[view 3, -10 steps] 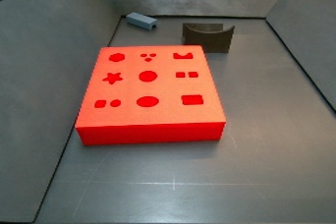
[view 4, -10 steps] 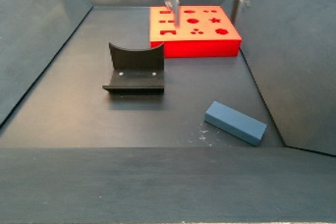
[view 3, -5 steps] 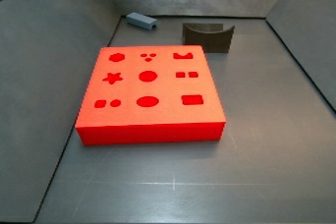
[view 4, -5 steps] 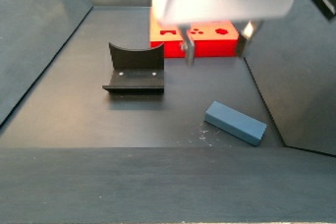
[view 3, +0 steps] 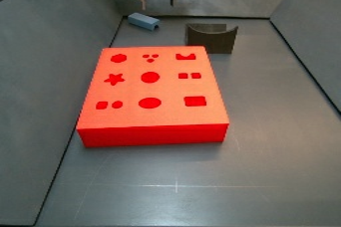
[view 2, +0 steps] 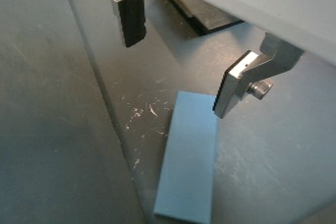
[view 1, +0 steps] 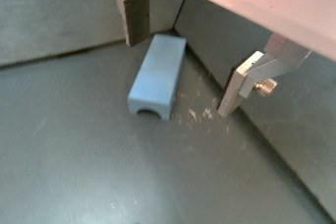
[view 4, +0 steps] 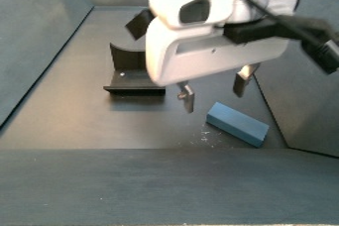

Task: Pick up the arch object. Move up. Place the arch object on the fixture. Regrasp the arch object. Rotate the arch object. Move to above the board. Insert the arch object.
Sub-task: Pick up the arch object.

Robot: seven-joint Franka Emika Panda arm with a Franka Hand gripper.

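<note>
Grey bin floor [view 3: 253, 161], walled on all sides: bright red board [view 3: 150, 94] lying flat; dark scooped fixture [view 3: 210, 36] beyond it. Slate blue-grey arch object [view 1: 157, 73] lying on the floor by the wall corner, notch down at one end. Gripper [view 1: 184, 53] hovering above the arch object, jaws spread wide, nothing held, fingers [view 1: 136, 16] clear of it.

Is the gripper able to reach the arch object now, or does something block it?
Probably yes. The gripper hangs open just above the arch object, which lies free on the floor beside the wall; nothing lies between.
</note>
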